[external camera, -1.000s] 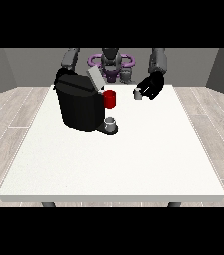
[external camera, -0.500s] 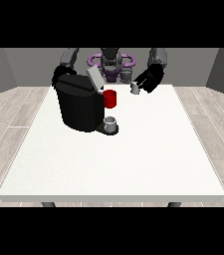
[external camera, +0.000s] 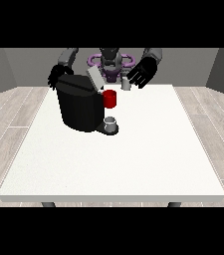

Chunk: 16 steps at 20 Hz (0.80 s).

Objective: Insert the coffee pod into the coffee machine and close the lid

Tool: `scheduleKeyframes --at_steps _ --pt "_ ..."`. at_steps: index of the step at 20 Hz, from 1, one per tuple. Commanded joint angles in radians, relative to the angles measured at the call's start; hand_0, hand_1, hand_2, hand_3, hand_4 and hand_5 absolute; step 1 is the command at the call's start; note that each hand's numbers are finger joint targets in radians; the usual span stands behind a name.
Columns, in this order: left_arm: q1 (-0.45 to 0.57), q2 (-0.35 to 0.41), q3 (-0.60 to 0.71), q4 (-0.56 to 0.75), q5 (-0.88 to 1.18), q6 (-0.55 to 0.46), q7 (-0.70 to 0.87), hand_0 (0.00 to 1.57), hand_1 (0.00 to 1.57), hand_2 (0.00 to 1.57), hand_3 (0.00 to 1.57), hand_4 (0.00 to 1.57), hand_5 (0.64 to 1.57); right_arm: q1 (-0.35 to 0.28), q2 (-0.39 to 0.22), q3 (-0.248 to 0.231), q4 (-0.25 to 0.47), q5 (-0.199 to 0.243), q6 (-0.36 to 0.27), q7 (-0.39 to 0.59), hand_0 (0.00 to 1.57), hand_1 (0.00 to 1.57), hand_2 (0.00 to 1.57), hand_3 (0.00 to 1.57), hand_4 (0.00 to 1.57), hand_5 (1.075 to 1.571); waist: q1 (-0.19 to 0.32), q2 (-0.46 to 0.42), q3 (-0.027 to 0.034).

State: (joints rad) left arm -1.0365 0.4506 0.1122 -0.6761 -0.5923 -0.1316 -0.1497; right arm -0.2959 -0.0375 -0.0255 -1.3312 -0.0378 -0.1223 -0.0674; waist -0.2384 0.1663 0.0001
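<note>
With fingers spread, the black hand at the view's right (external camera: 142,73) carries the small grey cylindrical coffee pod (external camera: 126,83) toward the black coffee machine (external camera: 78,103).

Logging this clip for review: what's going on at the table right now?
A humanoid robot stands behind a white table with a black coffee machine whose lid is tilted open. The hand at the view's right, fingers spread, holds a small grey coffee pod. The hand at the view's left sits behind the machine. A small cup waits under the spout.
</note>
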Motion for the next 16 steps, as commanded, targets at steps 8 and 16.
scheduleKeyframes --at_steps 8,16 --pt "-0.088 0.046 0.031 0.041 -0.019 0.014 0.011 1.26 1.26 1.31 1.24 0.51 1.571 -0.028 -0.025 0.006 -0.089 0.012 -0.001 0.058 0.00 0.00 0.00 0.00 0.54 1.571 -0.081 0.070 -0.0001" --pt "-0.125 0.025 0.031 0.057 -0.027 0.010 0.027 1.29 1.29 1.32 1.22 0.50 1.571 -0.043 -0.004 0.016 -0.089 0.032 -0.035 0.050 0.00 0.00 0.00 0.00 0.52 1.571 -0.081 0.092 -0.0001"
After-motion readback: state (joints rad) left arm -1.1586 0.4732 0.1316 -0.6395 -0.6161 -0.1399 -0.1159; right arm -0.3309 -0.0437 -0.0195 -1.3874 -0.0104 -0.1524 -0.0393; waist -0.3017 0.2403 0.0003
